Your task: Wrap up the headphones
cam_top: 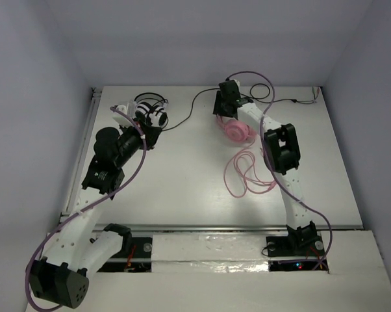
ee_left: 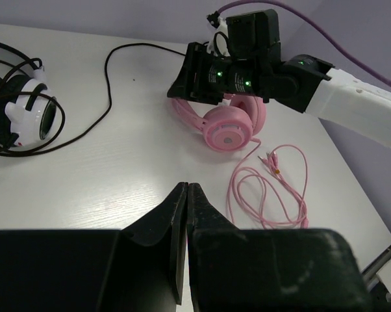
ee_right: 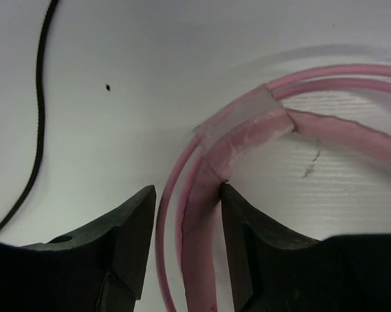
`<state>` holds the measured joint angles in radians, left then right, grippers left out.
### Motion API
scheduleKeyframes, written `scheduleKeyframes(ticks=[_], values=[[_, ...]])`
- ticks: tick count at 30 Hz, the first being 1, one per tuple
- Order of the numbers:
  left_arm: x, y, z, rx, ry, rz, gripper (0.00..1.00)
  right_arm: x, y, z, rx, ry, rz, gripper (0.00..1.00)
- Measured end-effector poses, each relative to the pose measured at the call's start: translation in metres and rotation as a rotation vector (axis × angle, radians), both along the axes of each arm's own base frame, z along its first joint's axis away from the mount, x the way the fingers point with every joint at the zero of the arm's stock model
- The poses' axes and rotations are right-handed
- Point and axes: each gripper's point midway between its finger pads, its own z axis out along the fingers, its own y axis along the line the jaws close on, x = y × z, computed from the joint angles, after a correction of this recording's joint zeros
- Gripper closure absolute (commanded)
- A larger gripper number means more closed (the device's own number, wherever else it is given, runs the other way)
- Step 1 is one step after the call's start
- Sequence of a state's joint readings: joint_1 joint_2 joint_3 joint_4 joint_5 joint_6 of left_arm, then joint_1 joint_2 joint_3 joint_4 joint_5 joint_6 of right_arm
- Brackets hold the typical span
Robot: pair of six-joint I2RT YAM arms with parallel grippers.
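The pink headphones (cam_top: 238,132) lie on the table at the back right, one earcup (ee_left: 229,127) facing up. Their thin pink cable (cam_top: 247,172) lies in loose loops in front of them and also shows in the left wrist view (ee_left: 273,188). My right gripper (cam_top: 223,107) is low over the headphones. In its wrist view its jaws (ee_right: 188,208) are open and straddle the pink headband (ee_right: 247,133); the right finger touches the band, the left stands apart. My left gripper (ee_left: 187,188) is shut and empty, well left of the headphones.
Smaller black-and-white headphones (cam_top: 150,110) lie at the back left by my left wrist, also seen in the left wrist view (ee_left: 26,114). Their black cable (cam_top: 195,104) runs right toward the pink headphones. Walls enclose the table on three sides.
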<state>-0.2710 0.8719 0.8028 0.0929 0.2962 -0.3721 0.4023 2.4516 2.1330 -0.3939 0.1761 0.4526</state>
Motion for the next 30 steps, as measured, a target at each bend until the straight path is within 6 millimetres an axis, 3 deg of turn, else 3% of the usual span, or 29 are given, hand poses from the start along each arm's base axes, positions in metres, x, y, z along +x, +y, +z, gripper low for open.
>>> scheduleKeyframes(ticks=[1,5,6,9,12,16,18,20,21,22,23,26,28,30], values=[[0.000,0.000,0.000,0.000,0.001,-0.001,1.00,-0.004,0.000,-0.005,-0.006,0.010,0.001,0.51],[0.000,-0.001,0.000,0.000,0.002,-0.005,1.00,-0.009,0.006,-0.014,0.000,0.021,0.007,0.84],[0.000,-0.001,0.000,0.000,0.002,-0.005,1.00,-0.011,0.010,-0.014,0.004,0.019,0.016,0.87],[0.000,-0.001,0.000,0.000,0.002,-0.003,0.90,-0.024,0.021,-0.015,-0.011,0.026,0.056,0.90],[0.001,0.001,-0.001,-0.002,0.005,0.009,0.79,-0.055,0.036,-0.014,-0.044,0.044,0.136,0.89],[0.008,0.007,-0.009,-0.004,0.047,0.061,0.70,-0.115,0.060,-0.007,-0.036,0.077,0.262,0.77],[0.016,0.010,-0.018,-0.001,0.094,0.098,0.70,-0.141,0.070,-0.001,-0.017,0.079,0.311,0.68],[0.022,0.011,-0.026,-0.001,0.132,0.119,0.77,-0.165,0.080,0.005,0.010,0.084,0.364,0.59],[0.026,0.011,-0.037,-0.001,0.175,0.132,0.93,-0.174,0.083,0.009,0.031,0.084,0.384,0.53],[0.028,0.011,-0.046,-0.003,0.207,0.139,1.00,-0.180,0.085,0.011,0.045,0.085,0.398,0.47],[0.029,0.011,-0.052,-0.009,0.234,0.145,1.00,-0.184,0.085,0.014,0.062,0.083,0.411,0.33],[0.032,0.008,-0.062,-0.031,0.269,0.164,1.00,-0.197,0.082,0.026,0.096,0.071,0.433,0.14],[0.033,0.004,-0.065,-0.043,0.269,0.183,1.00,-0.205,0.077,0.044,0.114,0.036,0.438,0.13],[0.036,-0.004,-0.068,-0.039,0.262,0.198,1.00,-0.214,0.070,0.071,0.138,-0.014,0.432,0.29]])
